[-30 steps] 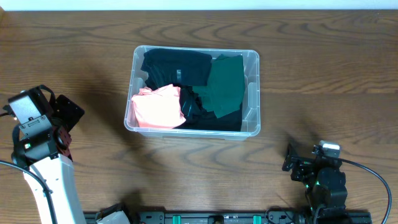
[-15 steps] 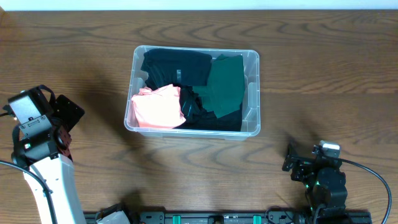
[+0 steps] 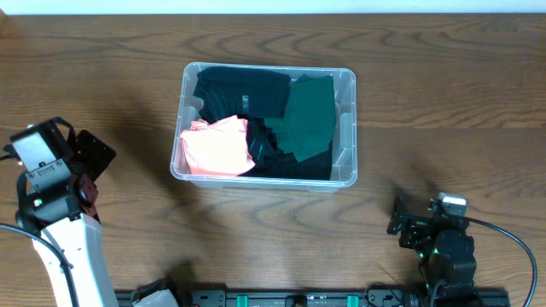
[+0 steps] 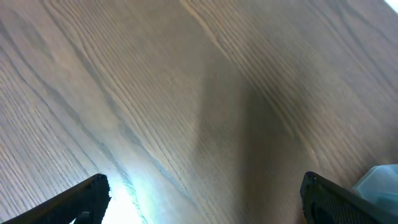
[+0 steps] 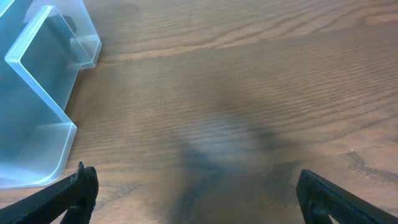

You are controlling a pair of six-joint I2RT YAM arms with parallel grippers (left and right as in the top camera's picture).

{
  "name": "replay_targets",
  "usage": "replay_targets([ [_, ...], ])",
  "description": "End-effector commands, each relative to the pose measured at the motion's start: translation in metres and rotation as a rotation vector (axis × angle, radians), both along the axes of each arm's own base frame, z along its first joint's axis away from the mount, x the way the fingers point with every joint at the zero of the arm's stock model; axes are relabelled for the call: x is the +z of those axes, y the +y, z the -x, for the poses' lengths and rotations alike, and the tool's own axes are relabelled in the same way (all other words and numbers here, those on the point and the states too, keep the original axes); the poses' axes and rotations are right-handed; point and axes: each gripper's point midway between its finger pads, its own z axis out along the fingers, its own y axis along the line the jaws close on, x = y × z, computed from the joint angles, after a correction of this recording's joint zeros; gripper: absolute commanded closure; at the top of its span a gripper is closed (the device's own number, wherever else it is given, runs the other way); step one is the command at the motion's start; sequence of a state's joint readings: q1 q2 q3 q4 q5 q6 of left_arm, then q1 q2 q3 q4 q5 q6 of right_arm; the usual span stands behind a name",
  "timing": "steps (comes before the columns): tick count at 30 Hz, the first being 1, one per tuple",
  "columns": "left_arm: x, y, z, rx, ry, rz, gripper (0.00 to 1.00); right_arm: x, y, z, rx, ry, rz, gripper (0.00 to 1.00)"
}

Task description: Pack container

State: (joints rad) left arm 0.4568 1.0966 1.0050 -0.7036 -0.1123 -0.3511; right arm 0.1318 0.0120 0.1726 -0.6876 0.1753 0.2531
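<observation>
The clear plastic container (image 3: 345, 128) stands at the middle of the table. It holds folded clothes: a black piece (image 3: 241, 89), a dark green piece (image 3: 309, 115) and a pink piece (image 3: 217, 147). Its corner shows in the right wrist view (image 5: 37, 112) and at the edge of the left wrist view (image 4: 380, 180). My left gripper (image 3: 92, 153) is open and empty, left of the container. My right gripper (image 3: 405, 223) is open and empty, near the front edge at the right. In both wrist views the jaws are wide apart over bare wood: left (image 4: 202, 199), right (image 5: 196, 196).
The wooden table (image 3: 444, 102) reaches the left and right sides of the overhead view. A black rail (image 3: 290, 298) runs along the front edge between the arm bases.
</observation>
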Motion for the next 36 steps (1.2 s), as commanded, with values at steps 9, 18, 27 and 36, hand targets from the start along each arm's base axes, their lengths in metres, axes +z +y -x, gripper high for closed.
replay_targets([
  [9, 0.035, -0.046, 0.021, -0.125, -0.101, -0.059, 0.02, -0.004, -0.003, 0.0, -0.019, 0.004, -0.009, 0.01],
  [18, 0.063, -0.09, 0.062, -0.299, -0.193, -0.122, 0.02, -0.004, -0.003, 0.0, -0.019, 0.004, -0.009, 0.01],
  [27, 0.105, -0.131, 0.058, -0.673, -0.335, -0.335, 0.02, -0.004, -0.003, 0.0, -0.019, 0.005, -0.009, 0.01],
  [36, 0.078, -0.141, 0.069, -0.708, -0.402, -0.346, 0.02, -0.004, -0.003, 0.0, -0.019, 0.005, -0.01, 0.01],
])
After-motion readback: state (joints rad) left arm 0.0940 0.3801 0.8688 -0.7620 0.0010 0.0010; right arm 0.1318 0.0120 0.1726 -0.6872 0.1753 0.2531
